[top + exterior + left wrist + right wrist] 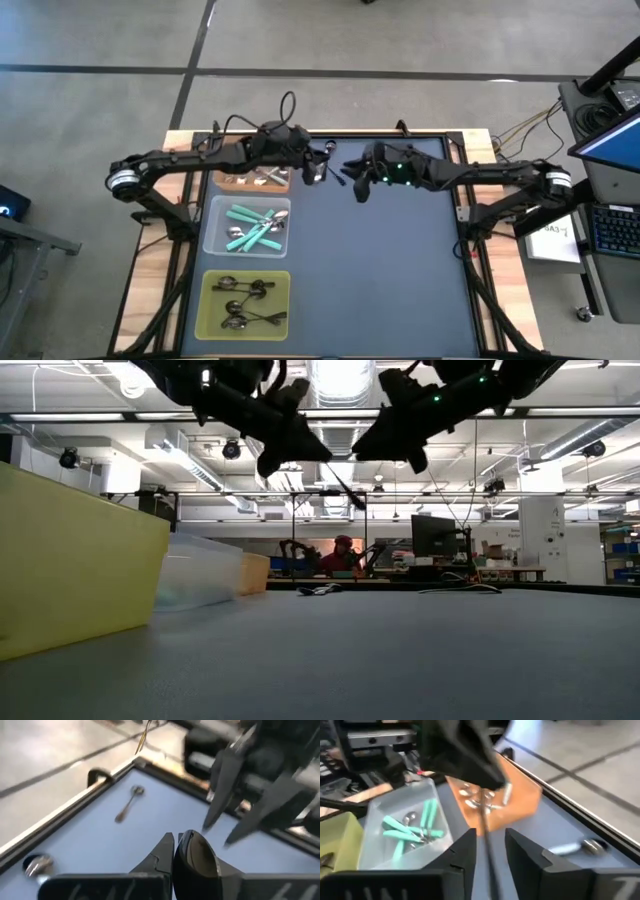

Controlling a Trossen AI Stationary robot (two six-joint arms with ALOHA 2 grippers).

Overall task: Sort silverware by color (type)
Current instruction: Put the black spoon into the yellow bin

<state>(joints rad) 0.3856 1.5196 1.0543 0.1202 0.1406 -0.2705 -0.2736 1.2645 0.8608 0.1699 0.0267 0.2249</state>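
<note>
Dark spoon upright in left pincer

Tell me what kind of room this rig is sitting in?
Probably a robotics lab or open workshop: long ceiling light strips over exposed ducting, a bench with a monitor and a seated person across the room, and a bare concrete floor around the table.
</note>
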